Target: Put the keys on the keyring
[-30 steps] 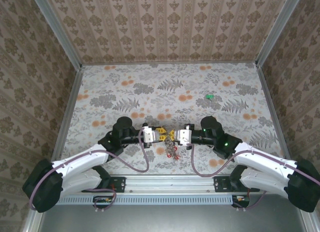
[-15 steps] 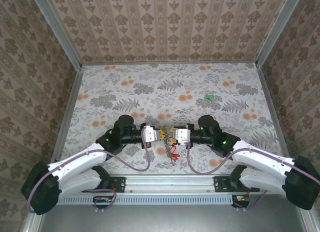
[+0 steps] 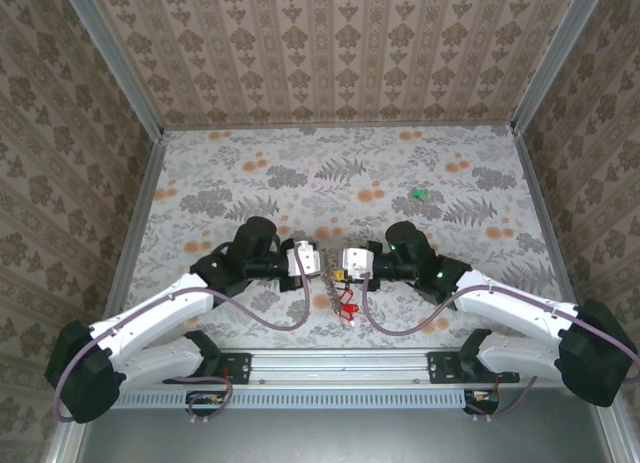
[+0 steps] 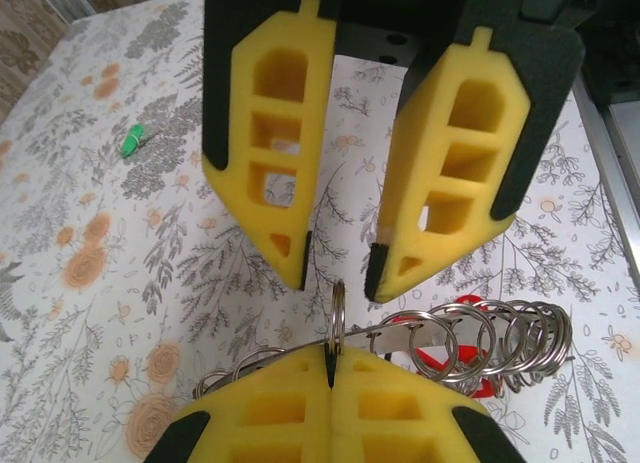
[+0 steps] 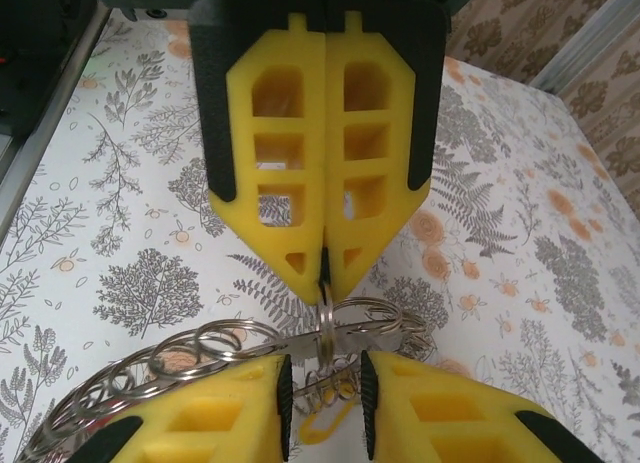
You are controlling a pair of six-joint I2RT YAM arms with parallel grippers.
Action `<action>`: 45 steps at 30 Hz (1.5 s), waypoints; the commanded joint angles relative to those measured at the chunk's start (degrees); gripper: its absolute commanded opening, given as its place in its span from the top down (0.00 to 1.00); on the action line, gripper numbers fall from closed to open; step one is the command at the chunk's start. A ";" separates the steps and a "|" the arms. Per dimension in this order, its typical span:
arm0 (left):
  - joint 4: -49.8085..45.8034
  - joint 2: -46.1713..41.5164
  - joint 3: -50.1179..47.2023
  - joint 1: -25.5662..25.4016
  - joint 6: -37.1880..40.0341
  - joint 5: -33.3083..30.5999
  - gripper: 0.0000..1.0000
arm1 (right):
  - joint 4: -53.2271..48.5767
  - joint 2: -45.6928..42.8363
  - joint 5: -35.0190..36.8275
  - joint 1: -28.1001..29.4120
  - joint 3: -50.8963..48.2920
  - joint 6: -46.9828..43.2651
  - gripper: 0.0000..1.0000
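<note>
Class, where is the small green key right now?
In the top view the green key lies alone on the tablecloth, right of centre, beyond the right arm and well apart from the rings between the arms.

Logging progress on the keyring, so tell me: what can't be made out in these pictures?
- Top view: keys, too small to count.
- Left wrist view: red key, mostly behind the rings.
- Right wrist view: yellow piece, partly hidden by the right gripper.
</note>
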 commanded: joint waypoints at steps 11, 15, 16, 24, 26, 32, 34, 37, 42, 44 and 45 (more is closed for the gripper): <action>-0.08 1.24 2.36 -0.41 -0.13 2.30 1.00 | 3.87 3.23 -3.51 0.66 1.14 2.25 0.92; 2.62 -0.10 0.48 -0.17 -0.14 3.19 1.00 | 4.25 3.99 -5.48 0.60 1.16 3.53 0.90; 2.89 -0.35 0.23 -0.20 -0.25 3.26 1.00 | 4.29 4.26 -5.97 0.61 1.12 3.82 0.96; 9.19 -4.02 -4.81 0.27 -0.99 2.81 0.76 | 22.10 3.45 -11.01 -2.93 -4.49 17.02 1.00; 11.79 -5.08 -7.06 0.85 -1.89 2.43 0.73 | 26.33 3.36 -12.19 -3.69 -5.78 19.79 1.00; 14.70 -5.50 -9.27 1.67 -3.43 2.73 0.75 | 30.54 3.40 -15.61 -5.46 -7.79 22.99 1.00; 14.86 -4.98 -9.00 1.65 -3.62 2.61 0.75 | 30.85 3.49 -16.75 -5.67 -7.91 23.27 1.00; 16.60 -4.58 -8.90 1.67 -4.08 3.13 0.82 | 30.54 3.69 -17.47 -5.68 -7.85 23.06 1.00; 16.94 -3.72 -8.21 1.68 -3.72 5.64 0.87 | 30.61 4.37 -17.71 -5.78 -8.02 22.63 1.00; 16.99 -3.63 -8.19 1.69 -3.59 6.00 0.86 | 30.68 4.54 -17.86 -5.73 -8.07 22.62 1.00; 17.20 -3.52 -8.14 1.65 -3.58 6.27 0.86 | 30.58 4.55 -17.85 -5.74 -8.03 22.59 1.00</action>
